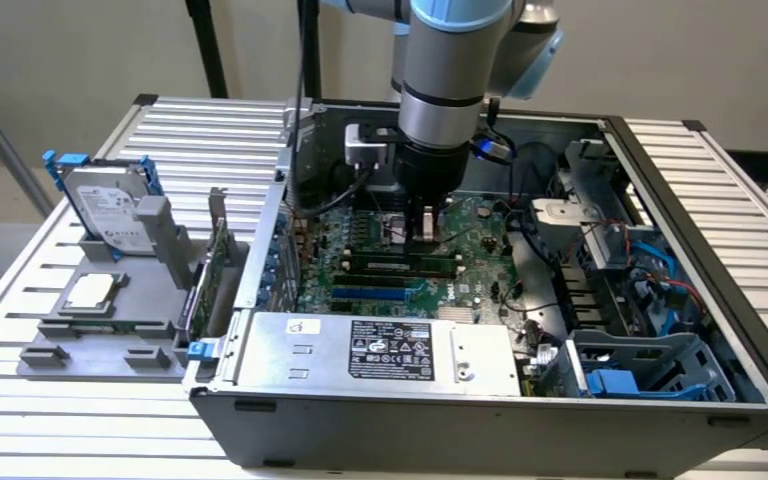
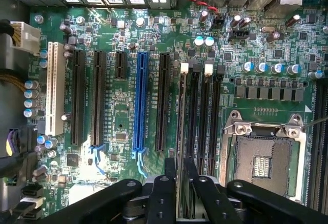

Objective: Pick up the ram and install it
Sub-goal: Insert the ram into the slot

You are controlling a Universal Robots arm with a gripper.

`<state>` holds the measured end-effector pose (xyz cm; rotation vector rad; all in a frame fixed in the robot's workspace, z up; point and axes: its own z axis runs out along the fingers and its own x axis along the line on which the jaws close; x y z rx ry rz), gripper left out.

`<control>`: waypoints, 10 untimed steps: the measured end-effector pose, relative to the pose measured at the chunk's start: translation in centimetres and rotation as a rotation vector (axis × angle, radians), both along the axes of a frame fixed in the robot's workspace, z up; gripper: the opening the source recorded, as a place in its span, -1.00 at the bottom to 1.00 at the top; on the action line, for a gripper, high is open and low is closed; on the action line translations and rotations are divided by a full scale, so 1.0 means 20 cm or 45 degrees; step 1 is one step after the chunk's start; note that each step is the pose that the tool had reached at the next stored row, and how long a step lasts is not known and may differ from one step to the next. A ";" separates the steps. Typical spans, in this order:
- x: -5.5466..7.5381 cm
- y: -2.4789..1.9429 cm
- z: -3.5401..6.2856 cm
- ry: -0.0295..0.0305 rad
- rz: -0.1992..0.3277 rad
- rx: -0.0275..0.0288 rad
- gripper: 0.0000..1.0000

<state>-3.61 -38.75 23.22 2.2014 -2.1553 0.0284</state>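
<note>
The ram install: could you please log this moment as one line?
gripper over motherboard | jaws part open around ram | ram edge-on at memory slots | seating unclear

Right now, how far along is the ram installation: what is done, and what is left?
Done: the ram is picked up and is inside the computer case. Now: the claw is part open around it, and it stands edge-on, in line with the memory slots beside the processor socket. Left: I cannot tell whether it is fully seated, and the claw has yet to move away.
</note>
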 end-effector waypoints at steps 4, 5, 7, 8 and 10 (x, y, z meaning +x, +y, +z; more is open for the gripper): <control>0.00 0.000 0.042 0.0047 0.000 0.0001 -0.57; 0.00 0.000 0.047 0.0053 0.000 0.0000 -0.61; 0.00 0.000 0.050 0.0054 0.000 0.0006 -0.74; -0.01 0.000 0.050 0.0055 0.000 0.0007 -0.79; -0.01 0.000 0.051 0.0056 0.000 0.0005 -0.79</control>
